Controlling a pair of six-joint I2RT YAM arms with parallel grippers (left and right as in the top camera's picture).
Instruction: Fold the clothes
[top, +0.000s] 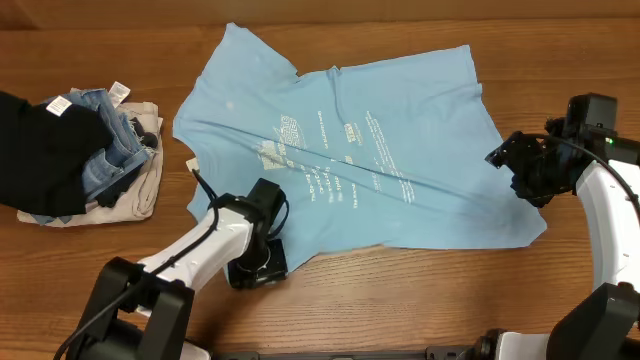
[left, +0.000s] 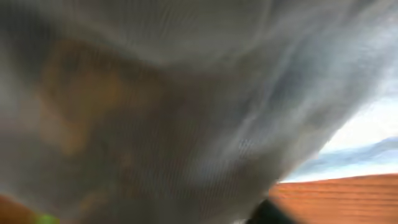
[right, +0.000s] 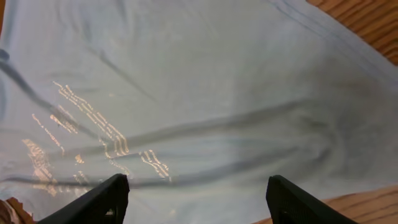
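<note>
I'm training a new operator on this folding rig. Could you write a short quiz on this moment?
1. True or false: the shirt is already folded in half.
2. Where is the pile of other clothes? A. left of the shirt. B. right of the shirt. C. on top of the shirt.
3. Which gripper is plainly open over the shirt?
Key: 1. False; it lies spread out on the table. 2. A. 3. The right gripper.
</note>
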